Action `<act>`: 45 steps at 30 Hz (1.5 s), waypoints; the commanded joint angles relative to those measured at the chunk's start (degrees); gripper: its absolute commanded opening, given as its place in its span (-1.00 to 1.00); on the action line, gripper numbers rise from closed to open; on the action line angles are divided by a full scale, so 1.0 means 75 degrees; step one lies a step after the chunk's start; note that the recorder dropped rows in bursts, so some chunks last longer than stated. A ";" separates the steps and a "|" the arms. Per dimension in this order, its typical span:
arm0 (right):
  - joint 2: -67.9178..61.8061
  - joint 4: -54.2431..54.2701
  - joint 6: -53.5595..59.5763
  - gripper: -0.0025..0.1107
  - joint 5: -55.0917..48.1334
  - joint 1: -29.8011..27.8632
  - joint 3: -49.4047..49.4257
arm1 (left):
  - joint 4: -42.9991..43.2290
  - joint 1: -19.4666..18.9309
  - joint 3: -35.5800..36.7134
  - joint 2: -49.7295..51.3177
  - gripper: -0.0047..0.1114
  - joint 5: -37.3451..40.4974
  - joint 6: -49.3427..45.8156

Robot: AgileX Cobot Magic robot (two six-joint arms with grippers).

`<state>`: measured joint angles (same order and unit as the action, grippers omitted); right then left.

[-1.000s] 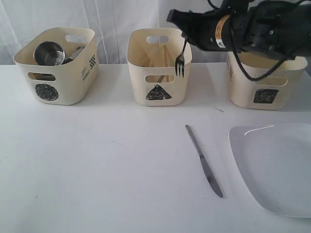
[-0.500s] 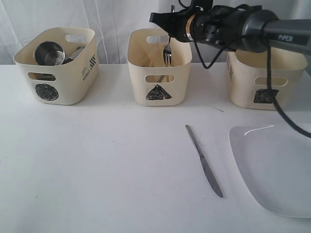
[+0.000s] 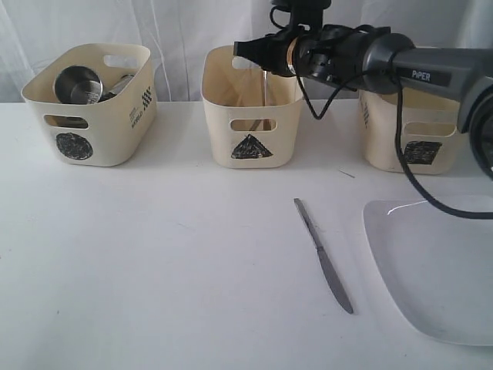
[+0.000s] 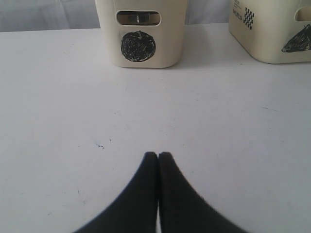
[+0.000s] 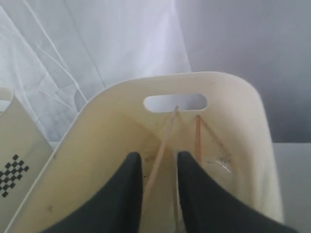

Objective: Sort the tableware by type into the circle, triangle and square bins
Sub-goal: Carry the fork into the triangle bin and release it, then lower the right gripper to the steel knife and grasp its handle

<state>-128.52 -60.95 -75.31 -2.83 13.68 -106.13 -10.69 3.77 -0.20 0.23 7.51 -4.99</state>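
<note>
My right gripper hovers over the triangle bin, jaws apart. The metal fork shows only as a faint upright streak below it, inside that bin. In the right wrist view the gripper is open, a thin silvery strip running along one finger's inner edge. Two wooden chopsticks lean against the bin's back wall. The knife lies on the table, and the white squarish plate sits at the front right. My left gripper is shut and empty, low over the table, facing the circle bin.
The circle bin at the left holds a steel cup and other steel ware. Behind my right arm at the right stands the square bin. A white curtain hangs behind the bins. The left gripper does not show in the exterior view.
My right gripper carried the fork leftward over the triangle bin, then opened. The fork has left the jaws and dropped lower into the bin. The left gripper has not moved.
</note>
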 commanded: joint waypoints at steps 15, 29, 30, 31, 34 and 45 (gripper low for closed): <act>0.2684 0.7909 1.0967 -0.42 -0.6513 0.0962 0.2438 | -0.0040 0.0033 0.0027 -0.0031 -0.92 -0.0032 -0.0001; 0.2363 0.6586 0.8406 -0.15 -0.5646 0.1218 0.3964 | -0.0040 0.0033 0.0027 -0.0031 -0.92 -0.0032 -0.0001; 0.2327 0.6388 0.8406 -0.12 -0.5646 0.1218 0.3964 | -0.0040 0.0033 0.0027 -0.0031 -0.92 -0.0032 -0.0001; 0.2289 0.6248 0.8406 -0.10 -0.5646 0.1218 0.3964 | -0.0040 0.0033 0.0027 -0.0031 -0.92 -0.0032 -0.0001; 0.2176 0.6121 0.8406 -0.09 -0.5636 0.1218 0.3964 | -0.0040 0.0033 0.0027 -0.0031 -0.92 -0.0032 -0.0001; 0.1859 0.6379 0.7215 -0.05 -0.5073 0.1080 0.3964 | -0.0040 0.0033 0.0027 -0.0031 -0.92 -0.0032 -0.0001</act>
<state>-114.67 -13.42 -20.24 -42.38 22.76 -76.70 -10.69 3.77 -0.20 0.23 7.51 -4.99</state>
